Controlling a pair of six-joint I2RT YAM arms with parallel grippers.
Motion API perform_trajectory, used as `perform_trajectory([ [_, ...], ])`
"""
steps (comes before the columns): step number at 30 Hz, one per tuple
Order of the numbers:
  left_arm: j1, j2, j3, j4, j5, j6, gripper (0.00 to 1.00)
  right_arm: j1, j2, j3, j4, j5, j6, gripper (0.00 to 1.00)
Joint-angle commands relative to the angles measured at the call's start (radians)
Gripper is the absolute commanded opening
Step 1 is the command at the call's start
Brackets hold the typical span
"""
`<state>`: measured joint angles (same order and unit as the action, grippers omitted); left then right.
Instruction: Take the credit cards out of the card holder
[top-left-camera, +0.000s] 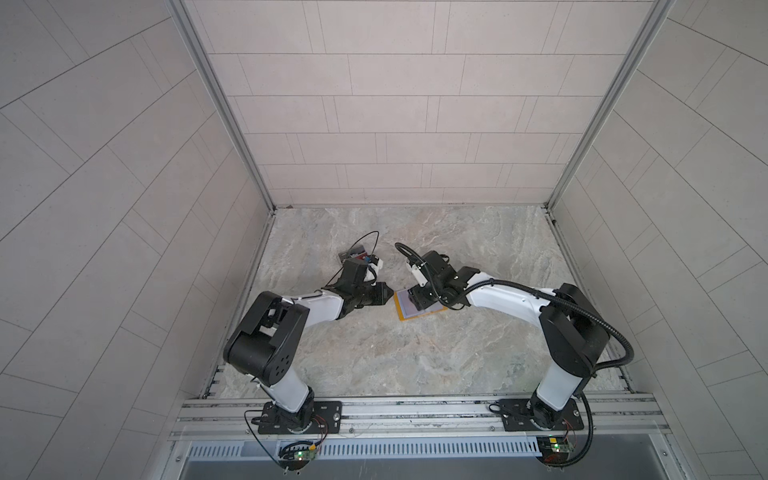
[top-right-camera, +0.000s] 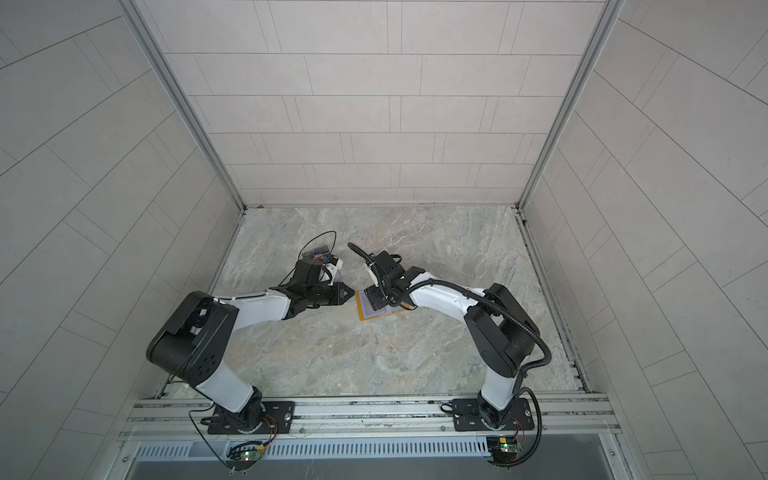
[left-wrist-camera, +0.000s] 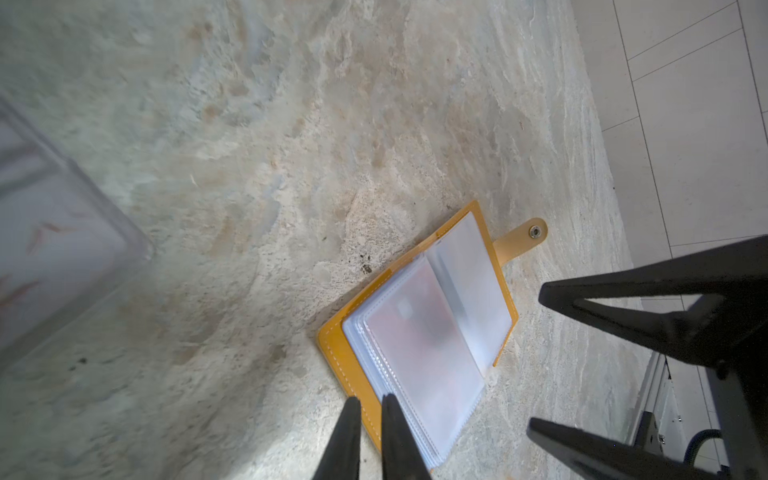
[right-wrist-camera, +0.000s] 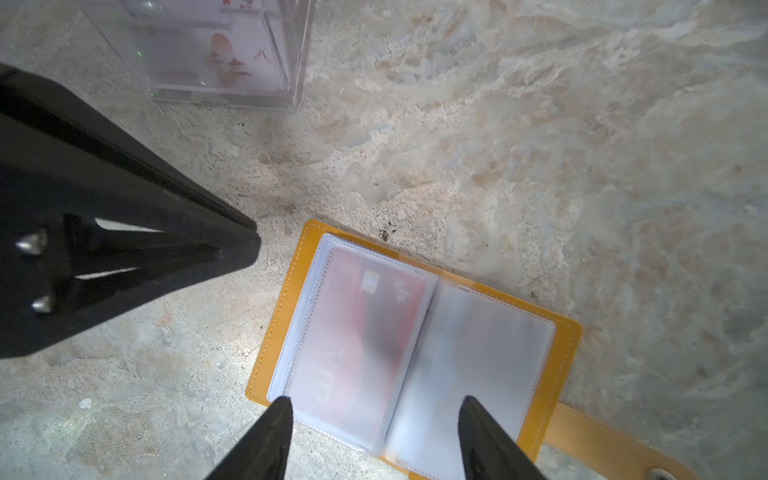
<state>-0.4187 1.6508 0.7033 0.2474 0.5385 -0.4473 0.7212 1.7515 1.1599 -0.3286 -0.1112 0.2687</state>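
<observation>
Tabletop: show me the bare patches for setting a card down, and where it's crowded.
Free: the marble tabletop between the card holder and the front rail, and the strip before the back wall. Crowded: the middle, where left pincer and right pincer meet at the holder, clear acrylic box close by.

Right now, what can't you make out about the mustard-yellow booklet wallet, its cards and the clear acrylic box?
Both top views: right arm covers most of the mustard-yellow booklet wallet.
Right wrist view: red plastic card, lettering blurred behind a cloudy sleeve; any cards beneath hidden.
Left wrist view: clear acrylic box blurred, cut by the frame edge; contents unreadable.
</observation>
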Motion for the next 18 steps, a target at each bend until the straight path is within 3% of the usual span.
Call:
perform_trajectory([
  [1,-0.015,0.024,0.032,0.041,-0.001,-0.023,0.13,0.015,0.021,0.014,-0.006,-0.002,0.016,0.66],
  [18,-0.042,0.099,0.032,0.062,0.006,-0.038,0.05,0.029,0.118,0.028,0.059,0.001,0.035,0.68],
])
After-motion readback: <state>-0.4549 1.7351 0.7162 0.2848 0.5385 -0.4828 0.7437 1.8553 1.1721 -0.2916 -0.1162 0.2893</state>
